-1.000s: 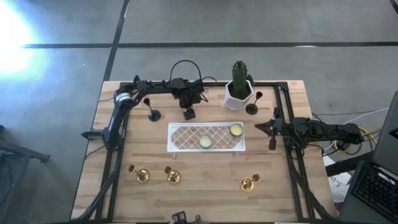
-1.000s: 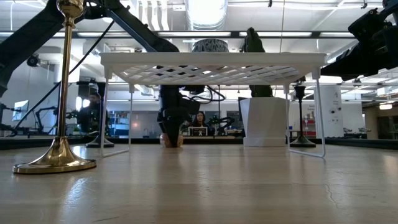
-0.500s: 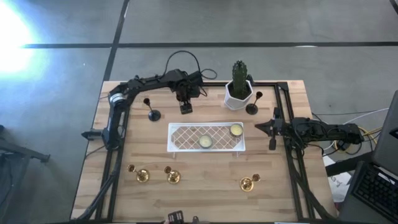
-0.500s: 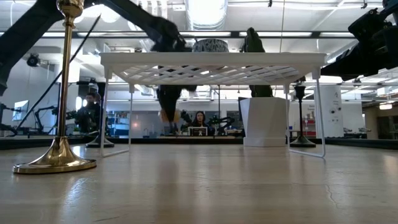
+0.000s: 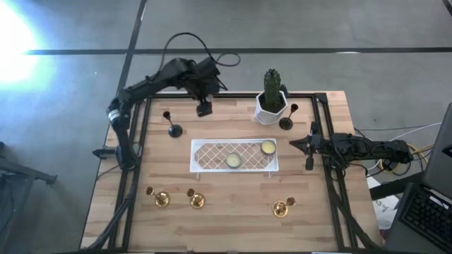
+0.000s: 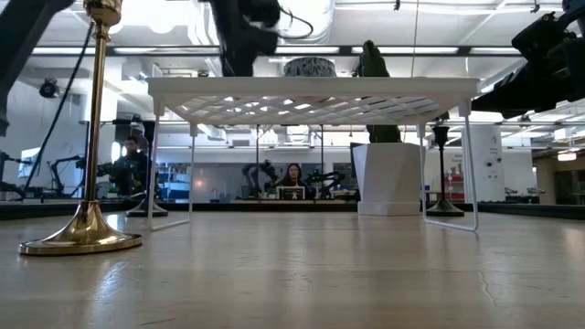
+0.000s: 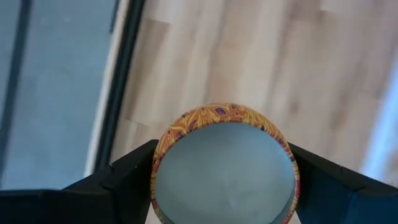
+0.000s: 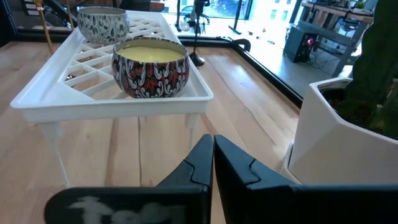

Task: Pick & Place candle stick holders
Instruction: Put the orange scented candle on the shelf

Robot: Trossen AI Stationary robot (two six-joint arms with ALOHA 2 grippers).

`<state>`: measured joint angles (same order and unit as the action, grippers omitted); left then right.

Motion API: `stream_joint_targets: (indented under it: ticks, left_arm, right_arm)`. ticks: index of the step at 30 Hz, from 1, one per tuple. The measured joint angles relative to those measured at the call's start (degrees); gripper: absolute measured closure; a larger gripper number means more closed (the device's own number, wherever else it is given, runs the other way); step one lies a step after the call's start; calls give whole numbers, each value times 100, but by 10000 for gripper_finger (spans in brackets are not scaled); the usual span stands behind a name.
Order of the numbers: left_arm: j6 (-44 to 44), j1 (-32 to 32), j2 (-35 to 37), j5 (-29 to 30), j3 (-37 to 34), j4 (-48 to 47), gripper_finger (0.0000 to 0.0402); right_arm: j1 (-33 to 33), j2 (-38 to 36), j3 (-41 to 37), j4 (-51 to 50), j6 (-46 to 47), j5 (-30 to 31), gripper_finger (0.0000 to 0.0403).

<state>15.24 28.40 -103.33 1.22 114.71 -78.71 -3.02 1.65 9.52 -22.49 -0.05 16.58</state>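
Observation:
My left gripper hangs high over the table's far edge, shut on a round candle tin with an orange patterned wall and pale wax. Two black candle stick holders stand on their round bases at the far side. Three gold ones stand near the front edge; one of them shows large in the low view. No gripper touches any holder. My right gripper waits shut at the table's right side. My left gripper pinches the tin's patterned wall between its two fingers, one on each opposite side. The fingers come from above, pointing steeply down. The tin is lifted clear of the table, its wax face up toward the wrist.
A white lattice rack stands mid-table on thin legs with two candle tins on it. A white pot with a green cactus stands at the far right. Black frame rails run along the table's sides.
My left gripper has risen from the table top behind the rack to well above it, drifting toward the far edge. It has carried the tin up with it, so the tin is now lifted clear.

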Motion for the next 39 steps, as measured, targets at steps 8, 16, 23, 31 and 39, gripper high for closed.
stream_joint_targets:
  ticks: [8,16,23,31,39]
  left_arm:
    - [-356,-497,482,-133,-67,-880,101]
    - [-632,-1101,527,-508,-73,-1020,101]
    - [-917,-1592,524,-629,-537,-745,101]
    - [-1414,-2190,823,-215,-1613,-310,101]
    - [-1800,-2402,1051,152,-2424,204,101]
  right_arm:
    - [1,0,0,1,0,0,394]
    - [-1,0,0,-1,0,0,394]
    - [1,0,0,-1,0,0,394]
    - [0,0,0,-1,0,0,394]
    - [1,-1,0,1,1,2,394]
